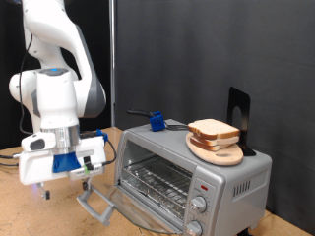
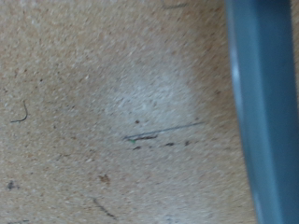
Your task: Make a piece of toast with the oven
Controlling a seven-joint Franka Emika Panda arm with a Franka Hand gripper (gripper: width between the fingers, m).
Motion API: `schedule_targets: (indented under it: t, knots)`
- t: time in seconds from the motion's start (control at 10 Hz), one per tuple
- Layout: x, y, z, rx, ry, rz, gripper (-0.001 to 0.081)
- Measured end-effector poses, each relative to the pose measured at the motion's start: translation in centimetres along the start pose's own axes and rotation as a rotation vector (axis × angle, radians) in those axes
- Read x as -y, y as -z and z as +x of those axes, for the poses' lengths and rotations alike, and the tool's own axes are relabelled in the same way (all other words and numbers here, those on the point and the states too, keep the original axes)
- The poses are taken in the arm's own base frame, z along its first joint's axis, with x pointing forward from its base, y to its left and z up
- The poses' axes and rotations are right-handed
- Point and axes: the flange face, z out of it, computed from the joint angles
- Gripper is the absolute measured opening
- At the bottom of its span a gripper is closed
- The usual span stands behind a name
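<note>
The oven (image 1: 187,172) is a silver-grey box at the exterior view's right. Its door (image 1: 123,202) hangs open and down, showing the wire rack (image 1: 157,179) inside. Two knobs (image 1: 200,205) sit on its front right. A stack of toast (image 1: 213,129) slices lies on a round wooden board (image 1: 219,151) on top of the oven. My gripper (image 1: 86,173) hangs low at the exterior view's left, just above and left of the door's handle (image 1: 94,206), with nothing seen between its fingers. The wrist view shows blurred tabletop (image 2: 103,112) and a grey-blue bar (image 2: 266,103) along one side.
A blue block with a dark handle (image 1: 155,121) rests on the oven's top near its back left. A black stand (image 1: 239,110) rises behind the toast. The wooden table (image 1: 39,211) runs under the arm, and a dark curtain fills the background.
</note>
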Motion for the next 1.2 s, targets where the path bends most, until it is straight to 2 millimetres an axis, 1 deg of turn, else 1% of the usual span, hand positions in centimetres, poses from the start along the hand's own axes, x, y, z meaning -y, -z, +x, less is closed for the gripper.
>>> schedule_targets:
  t: [0.5,0.7,0.8,1.0,1.1,1.2]
  knots:
    - [0.4,-5.7,1.1,-0.040,-0.064,-0.041,0.0809]
    - [2.4,-7.4,-0.1,-0.011,-0.049,-0.029,0.0809]
    - [3.0,-7.8,-0.5,0.003,-0.032,-0.016,0.0809]
    - [3.5,-7.7,-1.1,0.040,0.005,0.025,0.0809]
    - [3.7,-7.1,-1.2,0.075,0.016,0.050,0.0809]
    - [3.9,-6.0,-1.1,0.112,0.026,0.078,0.0809]
